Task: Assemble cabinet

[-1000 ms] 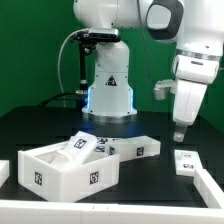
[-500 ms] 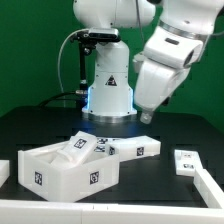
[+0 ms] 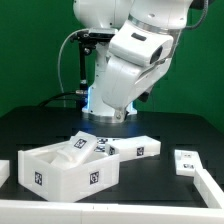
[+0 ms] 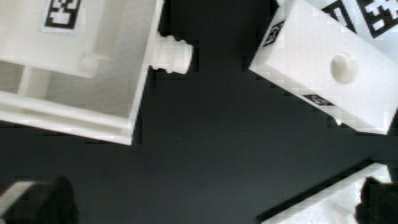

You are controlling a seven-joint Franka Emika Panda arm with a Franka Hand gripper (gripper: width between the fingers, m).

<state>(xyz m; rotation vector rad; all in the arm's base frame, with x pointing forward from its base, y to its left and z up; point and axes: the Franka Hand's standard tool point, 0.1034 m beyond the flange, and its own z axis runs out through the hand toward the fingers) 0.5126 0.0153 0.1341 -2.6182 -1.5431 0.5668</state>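
The cabinet's open white box (image 3: 62, 168) stands at the front of the exterior view's left, with a tagged white block (image 3: 82, 146) leaning in it. A white panel (image 3: 135, 148) lies just behind. My gripper (image 3: 110, 110) hangs above these parts, touching none. In the wrist view its two dark fingertips (image 4: 36, 200) stand far apart, so the gripper (image 4: 210, 205) is open with black table and part of a white piece between them. Beyond it lie the box's wall (image 4: 71, 70) with a ribbed peg (image 4: 173, 55) and a panel with a round hole (image 4: 329, 65).
A small tagged white block (image 3: 185, 162) lies on the exterior view's right. Another white piece (image 3: 212, 188) sits at the front right corner. The robot's base (image 3: 108, 90) stands behind the parts. A white strip (image 3: 100, 216) runs along the table's front edge.
The arm has swung from the exterior view's right toward the middle and now hangs over the box and panel. The gripper has stayed open.
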